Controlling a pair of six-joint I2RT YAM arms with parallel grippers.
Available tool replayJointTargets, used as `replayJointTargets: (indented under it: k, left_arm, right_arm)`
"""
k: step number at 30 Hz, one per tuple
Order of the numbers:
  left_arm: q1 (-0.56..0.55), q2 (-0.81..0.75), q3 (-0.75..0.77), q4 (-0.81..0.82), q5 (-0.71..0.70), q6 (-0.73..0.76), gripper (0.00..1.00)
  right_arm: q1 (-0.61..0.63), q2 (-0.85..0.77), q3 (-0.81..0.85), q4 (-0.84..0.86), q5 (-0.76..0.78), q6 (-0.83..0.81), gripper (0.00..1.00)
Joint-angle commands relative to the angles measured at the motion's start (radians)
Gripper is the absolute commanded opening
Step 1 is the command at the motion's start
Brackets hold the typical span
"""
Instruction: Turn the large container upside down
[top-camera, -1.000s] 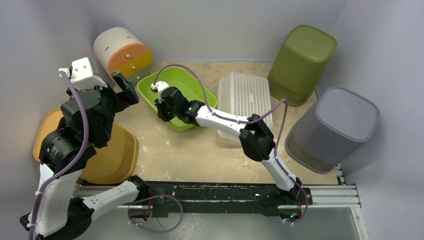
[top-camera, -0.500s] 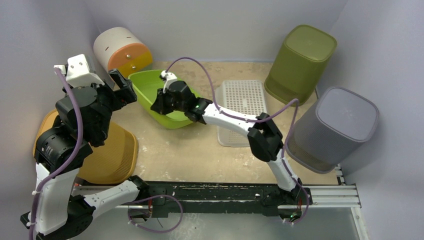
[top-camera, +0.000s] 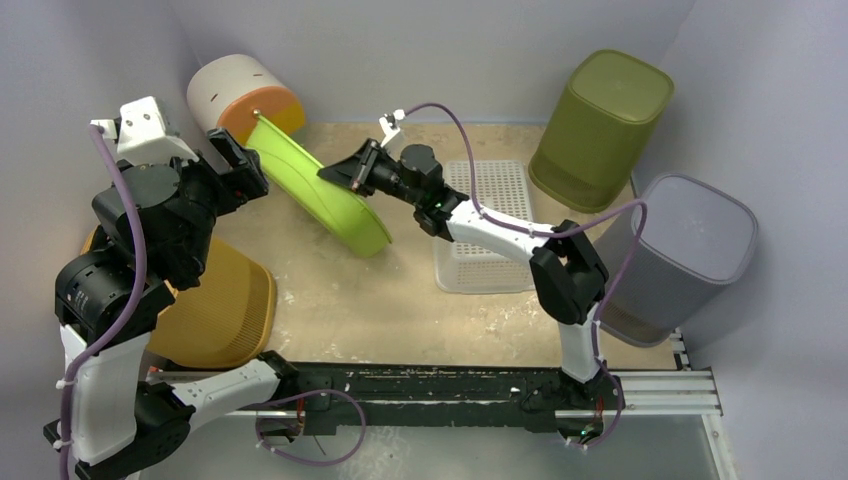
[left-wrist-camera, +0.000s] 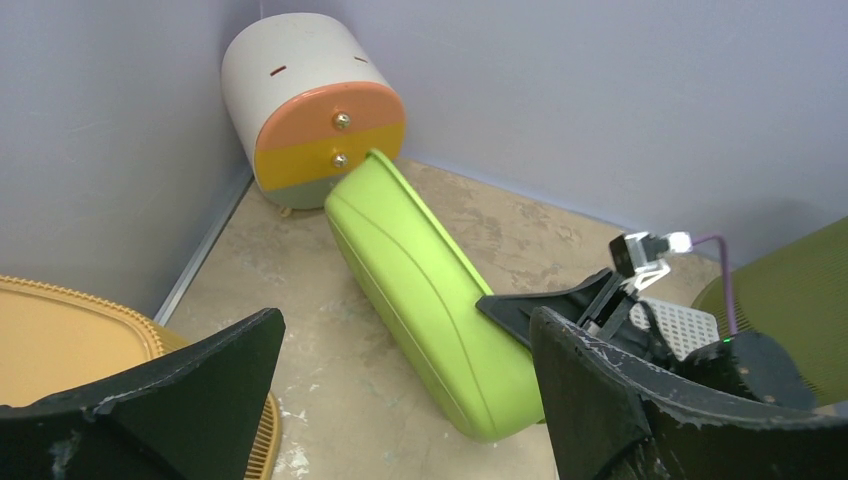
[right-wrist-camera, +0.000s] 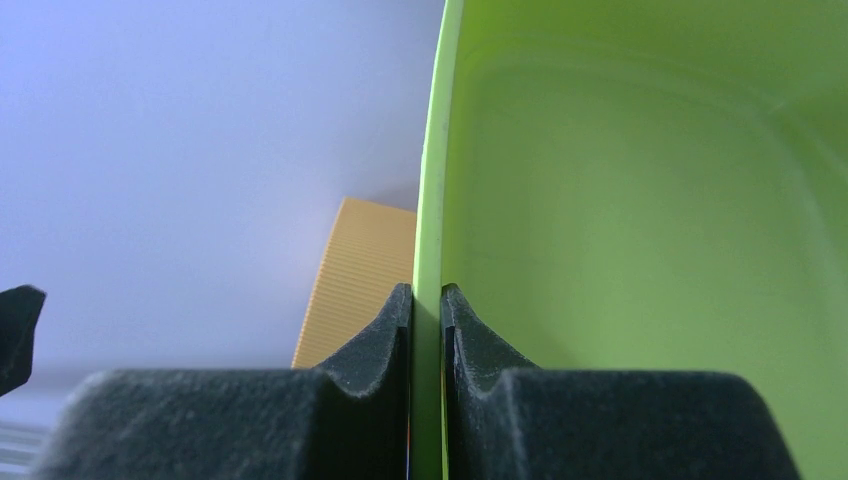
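Right claw (right-wrist-camera: 427, 300): clamped tight on rim of large green container (top-camera: 318, 188). Container: tipped steeply on edge, lower end on counter (top-camera: 400, 300), upper rim near round drawer unit (top-camera: 240, 98). Left claw (left-wrist-camera: 405, 345): spread wide, empty, beside container

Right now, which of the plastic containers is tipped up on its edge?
The lime-green shallow plastic tub, its rim pinched by the right gripper. The olive plastic bin, grey plastic bin and white mesh basket sit flat.

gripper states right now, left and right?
Left gripper: open, holding nothing.
Right gripper: closed on the rim of the green tub.
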Motion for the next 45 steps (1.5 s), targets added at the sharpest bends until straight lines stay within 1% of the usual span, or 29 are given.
replayJointTargets:
  k: [1,5,9,15,22,31,35,45]
  left_arm:
    - [-0.002,0.014,0.039,-0.006,0.000,0.025,0.90]
    - [-0.002,0.030,0.040,-0.008,-0.002,0.030,0.90]
    - [-0.002,0.031,0.014,0.002,-0.005,0.032,0.90]
    - [-0.002,0.034,-0.019,0.024,-0.014,0.035,0.90]
    - [-0.002,0.045,-0.052,0.045,-0.010,0.032,0.90]
    - [-0.002,0.055,-0.104,0.072,-0.014,0.035,0.90]
    - [-0.002,0.054,-0.131,0.091,-0.014,0.036,0.90]
    - [-0.002,0.057,-0.168,0.125,0.003,0.034,0.90]
  right_arm:
    - [-0.014,0.011,-0.089,0.222,-0.037,0.179,0.00]
    - [-0.042,0.022,-0.186,0.265,-0.021,0.220,0.00]
    - [-0.100,0.032,-0.298,0.311,-0.027,0.257,0.00]
    - [-0.185,0.041,-0.393,0.319,-0.025,0.235,0.00]
    - [-0.246,0.075,-0.381,0.246,-0.034,0.165,0.00]
    - [-0.321,0.139,-0.421,0.239,-0.048,0.136,0.00]
    - [-0.324,0.135,-0.408,0.169,-0.024,0.071,0.00]
    - [-0.318,0.091,-0.380,0.074,0.032,-0.072,0.00]
